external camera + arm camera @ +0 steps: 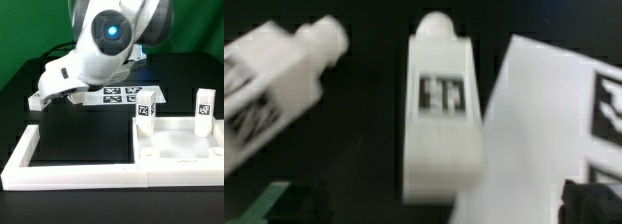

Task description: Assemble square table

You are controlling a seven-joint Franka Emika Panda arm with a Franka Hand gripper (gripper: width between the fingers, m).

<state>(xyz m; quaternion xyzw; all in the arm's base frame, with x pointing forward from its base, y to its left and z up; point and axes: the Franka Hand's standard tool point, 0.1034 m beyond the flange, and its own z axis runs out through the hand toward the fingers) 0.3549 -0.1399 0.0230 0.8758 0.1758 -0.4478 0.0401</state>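
Observation:
The square tabletop (182,148), a white slab with a raised rim, lies at the exterior view's right. Two white tagged legs (145,108) (205,108) stand upright on its far corners. My gripper (50,93) is low over the table at the left, beside the marker board. In the wrist view a third leg (441,110) lies lengthwise between my dark fingertips (267,204). My gripper (434,205) is open, with a gap on each side of this leg. A fourth leg (269,85) lies next to it.
The marker board (120,96) lies flat just right of my gripper and shows in the wrist view (562,100). The long white L-shaped border wall (70,176) runs along the front and left. The table is black.

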